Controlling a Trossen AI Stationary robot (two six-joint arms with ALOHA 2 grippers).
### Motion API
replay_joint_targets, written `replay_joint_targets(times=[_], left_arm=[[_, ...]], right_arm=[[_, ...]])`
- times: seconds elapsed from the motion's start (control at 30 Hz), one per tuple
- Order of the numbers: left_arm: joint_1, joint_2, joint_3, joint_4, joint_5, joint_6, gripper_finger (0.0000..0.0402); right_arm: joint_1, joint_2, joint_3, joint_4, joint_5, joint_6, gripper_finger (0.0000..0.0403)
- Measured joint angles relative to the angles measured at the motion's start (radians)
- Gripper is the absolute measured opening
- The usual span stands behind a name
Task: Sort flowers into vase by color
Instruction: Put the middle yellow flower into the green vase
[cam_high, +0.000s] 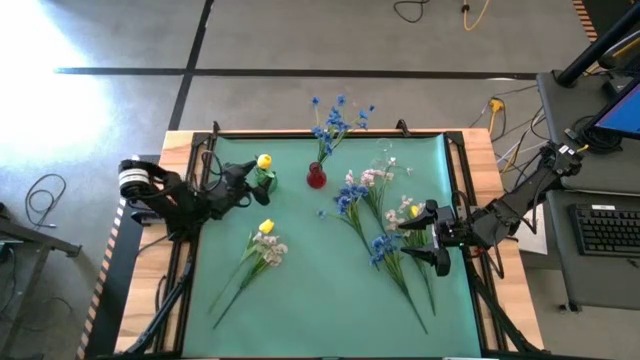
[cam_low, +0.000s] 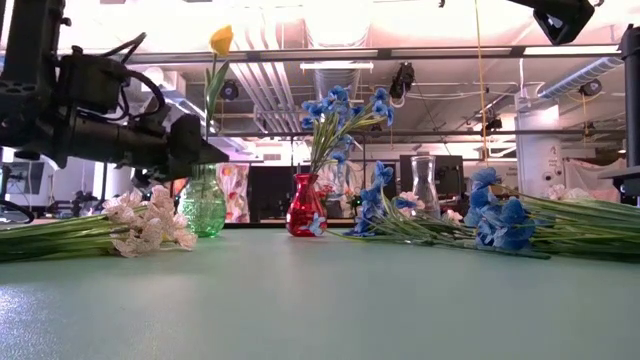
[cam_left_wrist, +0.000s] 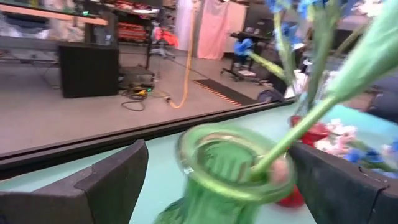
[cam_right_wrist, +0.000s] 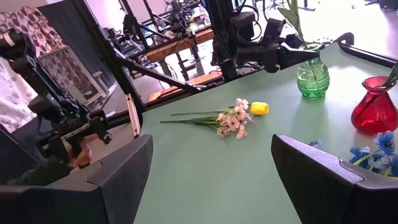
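A green glass vase (cam_high: 265, 181) (cam_left_wrist: 217, 180) stands left of centre with one yellow tulip (cam_high: 264, 160) (cam_low: 221, 40) in it, its stem (cam_left_wrist: 298, 127) leaning on the rim. My left gripper (cam_high: 249, 183) (cam_left_wrist: 214, 174) is open, its fingers on either side of the vase's neck without touching. A red vase (cam_high: 316, 178) (cam_low: 305, 205) holds blue blossoms (cam_high: 335, 118). A yellow bud and a pink-white spray (cam_high: 265, 243) (cam_right_wrist: 235, 118) lie flat on the mat. A pile of blue, pink and yellow flowers (cam_high: 378, 215) (cam_low: 490, 220) lies on the right. My right gripper (cam_high: 425, 238) (cam_right_wrist: 211, 174) is open beside that pile.
A clear glass vase (cam_low: 425, 185) stands behind the right pile near the far edge. The green mat (cam_high: 320, 300) is bare along the near side between the two flower groups. A raised black frame (cam_high: 190, 150) borders the table. Cables and a desk with a keyboard (cam_high: 605, 228) lie beyond the right edge.
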Motion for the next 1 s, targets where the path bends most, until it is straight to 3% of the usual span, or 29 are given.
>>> replay_joint_targets(times=[0.67, 1.0], left_arm=[[-0.007, -0.132, 0.0, -0.002, 0.019, 0.046, 0.0364], [-0.007, -0.174, 0.0, -0.071, 0.124, 0.136, 0.0364]], right_arm=[[0.0, 0.0, 0.0, -0.001, 0.0, -0.01, 0.032], [0.0, 0.0, 0.0, -0.001, -0.001, -0.011, 0.032]])
